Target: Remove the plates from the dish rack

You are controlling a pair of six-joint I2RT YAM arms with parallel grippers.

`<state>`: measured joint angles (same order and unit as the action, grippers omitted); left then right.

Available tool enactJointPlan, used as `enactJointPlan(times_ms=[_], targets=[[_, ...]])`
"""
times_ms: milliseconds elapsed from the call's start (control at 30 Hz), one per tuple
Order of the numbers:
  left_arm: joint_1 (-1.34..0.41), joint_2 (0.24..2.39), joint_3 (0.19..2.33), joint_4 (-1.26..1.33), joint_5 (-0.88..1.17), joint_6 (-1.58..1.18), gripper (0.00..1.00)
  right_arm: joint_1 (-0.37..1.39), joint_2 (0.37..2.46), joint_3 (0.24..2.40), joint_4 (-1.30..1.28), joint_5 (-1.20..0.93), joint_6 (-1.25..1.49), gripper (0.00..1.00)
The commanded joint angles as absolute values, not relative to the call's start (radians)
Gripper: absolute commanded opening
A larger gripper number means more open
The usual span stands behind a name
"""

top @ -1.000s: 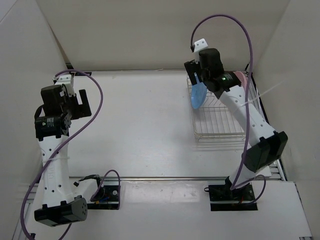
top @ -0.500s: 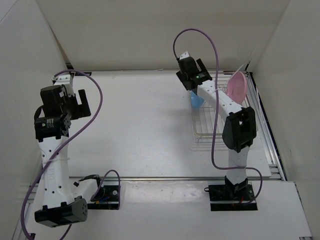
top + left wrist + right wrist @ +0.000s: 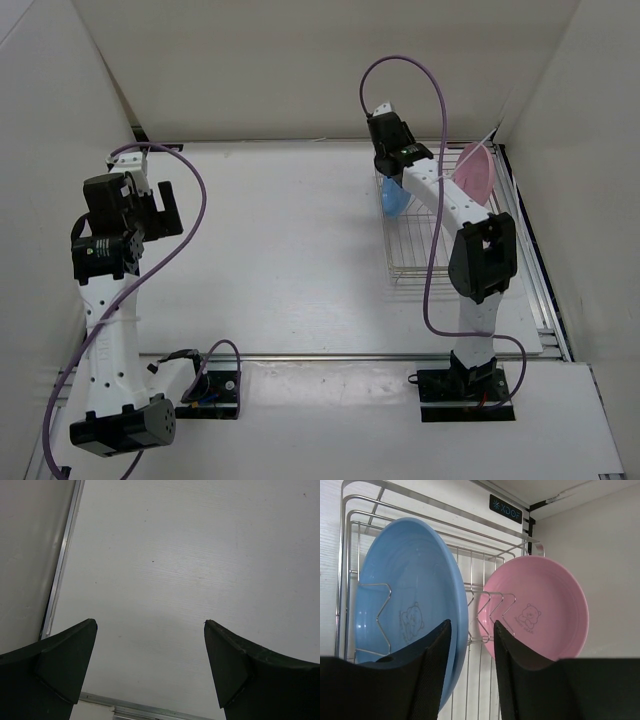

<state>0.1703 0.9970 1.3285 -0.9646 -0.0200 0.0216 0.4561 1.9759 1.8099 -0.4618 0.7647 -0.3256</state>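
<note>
Movement since half a second ago is slight: the right fingers [image 3: 430, 680] sit a little farther right, parted astride the rim of the blue plate [image 3: 405, 605]. It stands at the left edge of the rack [image 3: 425, 250], the pink plate [image 3: 540, 610] upright near the right edge. The left fingers [image 3: 55, 670] hang spread, with wide counter [image 3: 280, 230] between them and the rack.

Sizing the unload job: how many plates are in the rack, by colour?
Light blue plate: 1
Pink plate: 1
Total: 2, both standing on edge in the dish rack.
</note>
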Motion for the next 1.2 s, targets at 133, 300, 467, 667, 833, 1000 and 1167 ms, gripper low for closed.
enactJointPlan(times_ms=[133,300,467,667,833,1000,1167], targets=[[0.175,0.971,1.336,-0.954,-0.028,0.029,1.0,0.457,1.976,1.829,-0.431,0.847,-0.337,0.43],[0.175,0.962,1.316,-0.945,-0.028,0.029,1.0,0.466,1.985,1.839,-0.422,0.882,-0.36,0.34],[0.175,0.962,1.316,-0.945,-0.028,0.029,1.0,0.476,1.994,1.839,-0.422,0.891,-0.383,0.18],[0.175,0.962,1.307,-0.945,-0.028,0.038,1.0,0.494,2.013,1.839,-0.413,0.933,-0.414,0.0],[0.175,0.962,1.298,-0.936,-0.018,0.038,1.0,0.494,2.031,1.858,-0.379,0.986,-0.454,0.0],[0.175,0.962,1.298,-0.936,-0.018,0.038,1.0,0.494,2.031,1.867,-0.33,1.031,-0.537,0.0],[0.175,0.962,1.298,-0.936,-0.018,0.038,1.0,0.494,2.013,1.867,-0.253,1.062,-0.633,0.0]])
